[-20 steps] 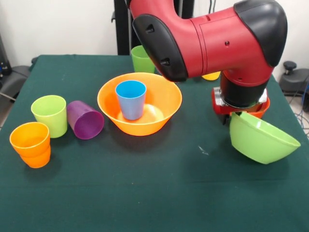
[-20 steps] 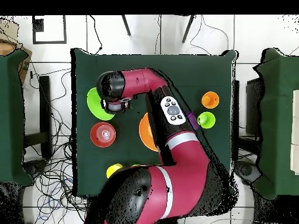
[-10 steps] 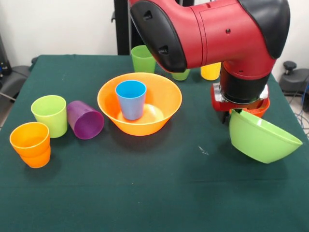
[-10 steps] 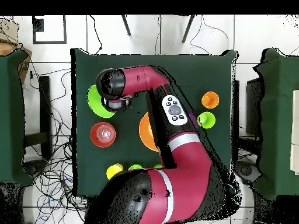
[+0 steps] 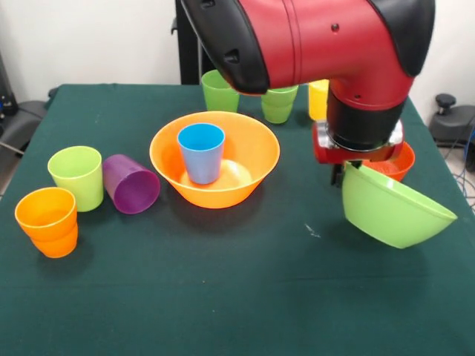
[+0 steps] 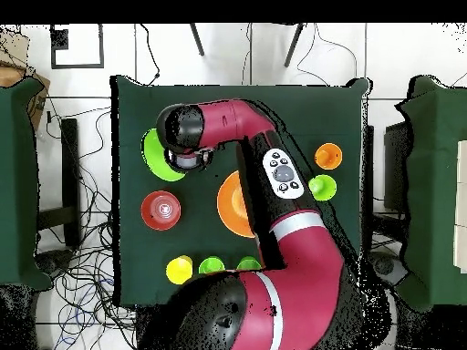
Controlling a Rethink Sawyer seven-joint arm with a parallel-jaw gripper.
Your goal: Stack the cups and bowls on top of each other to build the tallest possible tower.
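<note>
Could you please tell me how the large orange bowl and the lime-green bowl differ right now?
The orange bowl rests upright on the table; the lime-green bowl hangs tilted, held by its rim under the pincer. The orange bowl holds an upright blue cup; the lime-green bowl shows nothing inside. Both are round, glossy and similarly large.

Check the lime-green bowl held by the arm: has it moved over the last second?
Yes. The lime-green bowl, tilted and hanging from the gripper, has shifted slightly toward the large orange bowl in the front view and sits a little higher in the picture.
</note>
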